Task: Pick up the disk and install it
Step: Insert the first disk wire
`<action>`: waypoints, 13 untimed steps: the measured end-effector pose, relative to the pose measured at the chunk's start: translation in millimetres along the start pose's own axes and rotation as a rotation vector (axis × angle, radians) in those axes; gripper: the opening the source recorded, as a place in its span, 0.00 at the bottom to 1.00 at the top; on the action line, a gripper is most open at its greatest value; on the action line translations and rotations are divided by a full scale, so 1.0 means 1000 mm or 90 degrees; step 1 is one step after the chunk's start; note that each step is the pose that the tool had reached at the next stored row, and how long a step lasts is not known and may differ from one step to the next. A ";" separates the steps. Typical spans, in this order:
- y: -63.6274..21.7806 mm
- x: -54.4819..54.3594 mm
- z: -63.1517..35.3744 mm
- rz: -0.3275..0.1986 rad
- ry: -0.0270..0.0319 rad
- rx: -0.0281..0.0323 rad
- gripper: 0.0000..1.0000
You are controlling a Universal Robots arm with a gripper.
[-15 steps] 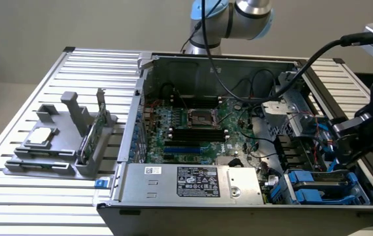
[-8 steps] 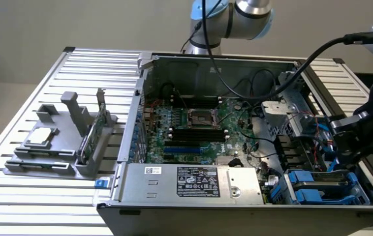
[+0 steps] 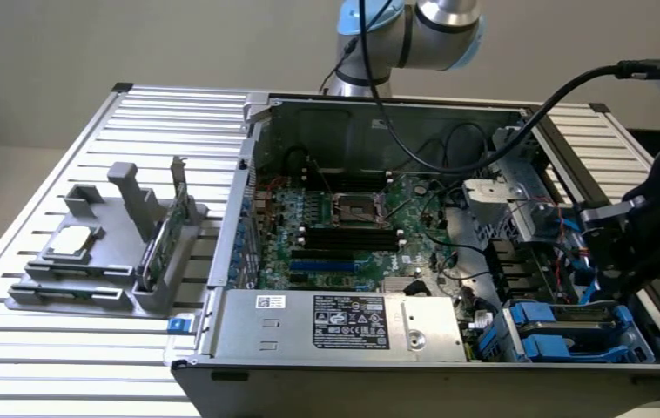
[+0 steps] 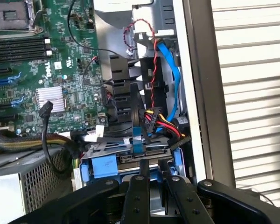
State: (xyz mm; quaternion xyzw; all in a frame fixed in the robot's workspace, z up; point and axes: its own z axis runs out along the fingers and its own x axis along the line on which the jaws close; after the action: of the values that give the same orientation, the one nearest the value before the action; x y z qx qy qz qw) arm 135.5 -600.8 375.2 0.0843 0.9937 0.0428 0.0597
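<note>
From my station I have one arm on screen. It comes in from the top centre of the exterior frame, and a black cable loops from it down over the open computer case. Its wrist hangs dark at the right edge of that frame, above the case's lower right corner. The one gripper points down into that corner, and its tips are right at the near edge of the disk. I cannot tell whether the gripper is clamped on that edge or standing free of it.

I count one disk. It stands on edge in the drive bay with blue plastic along its sides, in the lower right of the exterior frame, just beside the silver power supply.

There is one green motherboard on the floor of the case. One blue cable curves beside the bay, next to one bundle of yellow, red and black wires.

On the slatted table, at the left of the exterior frame, stands one grey fixture. It carries one square silver chip and one green card set on edge.
</note>
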 end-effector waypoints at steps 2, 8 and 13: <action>-0.0001 0.000 0.0010 0.023 -0.0022 0.0026 0.22; -0.0004 0.000 0.0042 0.092 -0.0087 0.0099 0.22; -0.0005 0.000 0.0073 0.131 -0.0123 0.0135 0.22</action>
State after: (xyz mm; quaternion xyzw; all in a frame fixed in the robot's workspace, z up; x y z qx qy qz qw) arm 136.3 -600.7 367.9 0.1870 0.9796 0.0374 0.0636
